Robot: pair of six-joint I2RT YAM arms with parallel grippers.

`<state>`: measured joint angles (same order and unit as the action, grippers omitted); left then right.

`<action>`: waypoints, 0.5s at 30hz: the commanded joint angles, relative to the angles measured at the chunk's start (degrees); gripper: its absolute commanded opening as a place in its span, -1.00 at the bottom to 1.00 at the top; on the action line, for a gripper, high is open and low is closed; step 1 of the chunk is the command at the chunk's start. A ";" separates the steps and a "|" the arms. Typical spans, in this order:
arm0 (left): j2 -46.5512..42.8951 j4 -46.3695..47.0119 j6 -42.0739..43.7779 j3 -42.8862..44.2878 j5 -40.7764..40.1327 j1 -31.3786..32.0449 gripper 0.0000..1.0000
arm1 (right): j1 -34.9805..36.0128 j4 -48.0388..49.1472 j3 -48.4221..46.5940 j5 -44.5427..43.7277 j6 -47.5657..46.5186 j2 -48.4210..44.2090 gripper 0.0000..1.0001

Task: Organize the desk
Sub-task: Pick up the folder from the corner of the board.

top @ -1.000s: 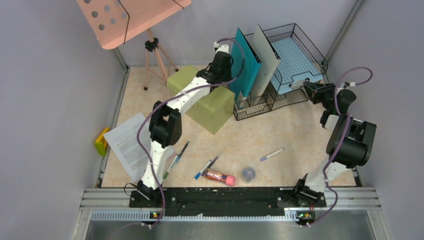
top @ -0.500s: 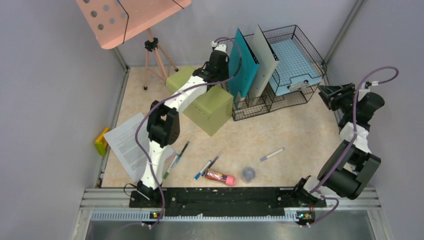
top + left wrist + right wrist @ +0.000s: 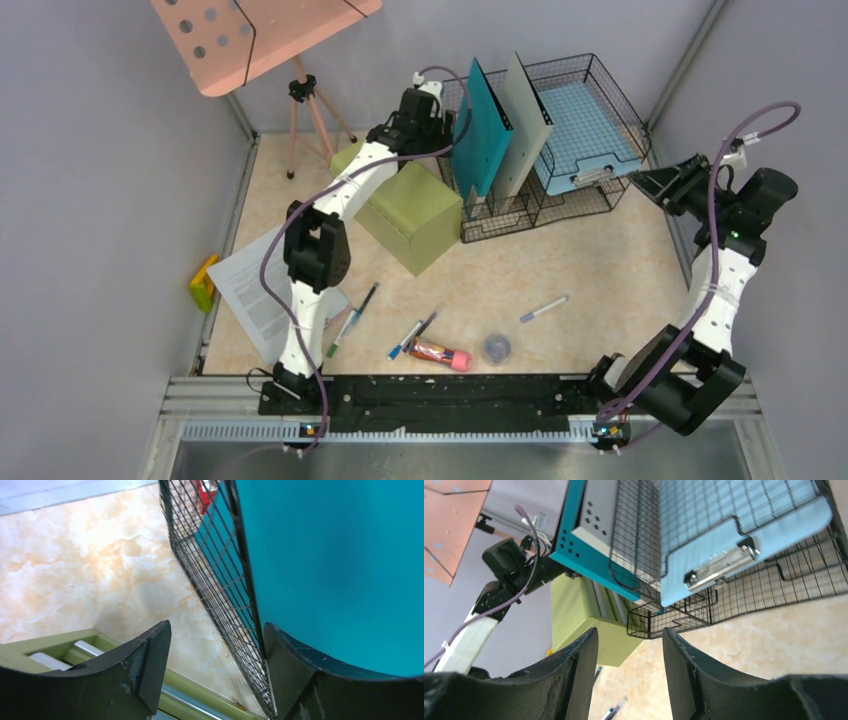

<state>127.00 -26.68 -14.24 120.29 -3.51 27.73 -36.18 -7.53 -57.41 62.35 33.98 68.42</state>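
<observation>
**Top view.** The table (image 3: 600,260) is walled grey on three sides, with a black rail along its near edge.
- Left arm (image 3: 320,250): stretched long toward the far edge and passing over the green box (image 3: 410,215).
- Left tool (image 3: 432,108): at the far-left corner of the rack (image 3: 600,200), just beside the teal folder (image 3: 480,140).
- Right arm (image 3: 720,290): folded at the right edge, elbow low by its base, forearm raised.
- Right tool (image 3: 648,180): points left at the rack's right end, near the clipboard (image 3: 590,130) but apart from it.
- The grey folder (image 3: 525,115) stands upright beside the teal one.
- Toward the near edge lie a paper (image 3: 250,290) at the left, pens (image 3: 545,308), a red-pink tube (image 3: 440,352) and a small round thing (image 3: 497,348).

**Left wrist.** The left tool (image 3: 216,635) has its fingers apart with nothing clamped.
- Rack (image 3: 210,580) mesh runs down through the gap, close to the right-hand finger.
- The teal folder (image 3: 340,570) fills the view behind the mesh.
- Bare table (image 3: 75,570) shows at the left.
- The green box (image 3: 50,647) rim is at lower left, with a metal rail inside it.

**Right wrist.** The right tool (image 3: 630,640) also has its fingers apart, holding nothing and touching nothing.
- Ahead, the clipboard (image 3: 724,545) lies in the rack's (image 3: 774,595) tray, clip end toward the tool.
- The grey folder (image 3: 599,515) and teal folder (image 3: 574,535) stand at the left end.
- The green box (image 3: 574,615) sits beyond them, with the left arm (image 3: 499,580) reaching in above it.
- Table (image 3: 774,650) shows below the rack.
</observation>
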 commanded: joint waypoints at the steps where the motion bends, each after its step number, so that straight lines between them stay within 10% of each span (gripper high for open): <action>1: -5.66 -1.35 2.80 4.63 1.49 -1.21 0.52 | 2.47 -1.43 -5.76 4.03 -5.74 -3.55 0.01; 15: -34.41 -15.45 17.31 -12.35 1.72 -2.17 0.97 | 26.93 -2.12 -14.32 -1.25 -18.53 -5.28 0.40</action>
<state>103.11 -35.48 -4.75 112.44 0.21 26.06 -15.18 -9.45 -66.65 63.59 21.96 64.18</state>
